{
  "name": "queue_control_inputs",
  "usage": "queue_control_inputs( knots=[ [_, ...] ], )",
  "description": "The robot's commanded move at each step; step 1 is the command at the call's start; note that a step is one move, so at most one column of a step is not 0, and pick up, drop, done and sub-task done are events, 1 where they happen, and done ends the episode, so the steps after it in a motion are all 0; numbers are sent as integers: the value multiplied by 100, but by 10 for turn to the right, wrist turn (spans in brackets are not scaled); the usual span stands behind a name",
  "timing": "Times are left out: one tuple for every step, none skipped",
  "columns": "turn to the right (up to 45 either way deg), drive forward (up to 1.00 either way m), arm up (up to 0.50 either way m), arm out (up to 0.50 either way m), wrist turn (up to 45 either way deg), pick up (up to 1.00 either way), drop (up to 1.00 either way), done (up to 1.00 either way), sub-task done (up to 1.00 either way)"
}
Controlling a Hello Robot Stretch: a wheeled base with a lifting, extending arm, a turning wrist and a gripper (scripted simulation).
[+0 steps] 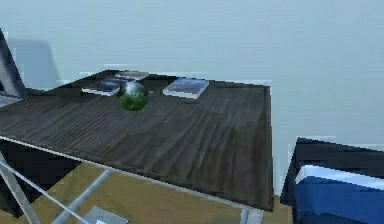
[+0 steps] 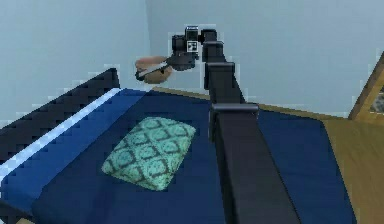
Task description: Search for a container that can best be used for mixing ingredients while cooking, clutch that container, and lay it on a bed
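Observation:
In the arm side view a bed (image 2: pixel 290 150) with a dark blue cover stretches across the picture, and a teal patterned pillow (image 2: pixel 150 152) lies on it. The dark arm reaches out over the bed toward the far wall. At its far end, the gripper (image 2: pixel 166 64) holds a small brown and pale bowl-like container (image 2: pixel 150 69), which hangs above the bed's far side, clear of the cover. The bed's corner (image 1: pixel 335 180) also appears at the forward view's lower right.
A dark wooden table (image 1: pixel 190 135) on metal legs stands ahead, against a pale wall. On it lie a few books (image 1: pixel 186 88) and a shiny green ball (image 1: pixel 133 95). A strip of wooden floor (image 2: pixel 365 160) borders the bed at the arm side view's right.

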Motion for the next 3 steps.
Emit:
queue_control_inputs(
  knots=[
    [0,0,0,0,150,0,0,0,0],
    [0,0,-32,0,0,0,0,0,0],
    [0,0,-32,0,0,0,0,0,0]
  ],
)
